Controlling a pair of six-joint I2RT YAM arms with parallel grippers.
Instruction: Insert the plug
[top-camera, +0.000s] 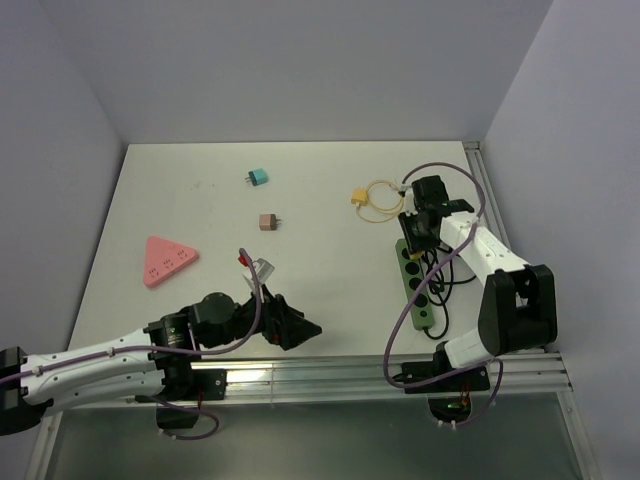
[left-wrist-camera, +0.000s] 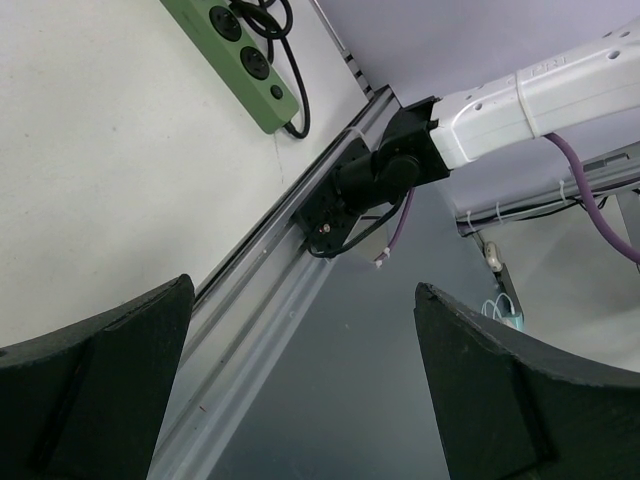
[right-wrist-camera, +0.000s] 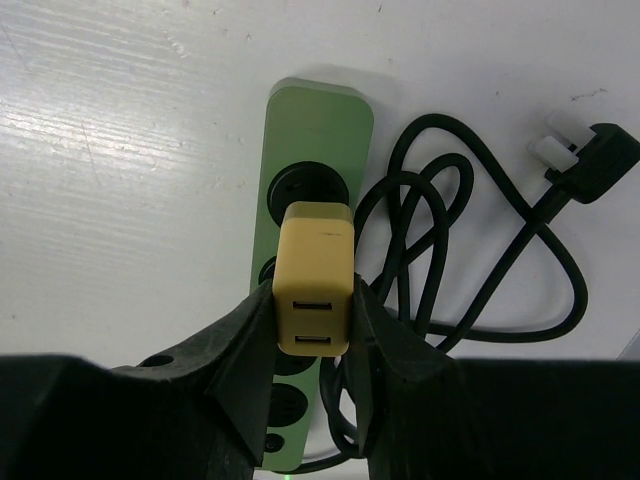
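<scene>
**Seating the plug in the strip**

Your right gripper (right-wrist-camera: 314, 305) is clamped on the plug (right-wrist-camera: 313, 260), a boxy tan block of smooth plastic with two slots in its top face. It sits over a round socket of the long green strip (right-wrist-camera: 320, 130) on the white desk (right-wrist-camera: 120, 150); you cannot tell whether the pins have entered. Square the block to the socket, then press straight down. Avoid the looped black cord (right-wrist-camera: 470, 250). Your left gripper (left-wrist-camera: 300, 370) stands wide and empty.

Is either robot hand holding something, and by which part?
The right hand pinches the yellow USB charger plug by its sides, near the port end. The left hand holds nothing.
</scene>
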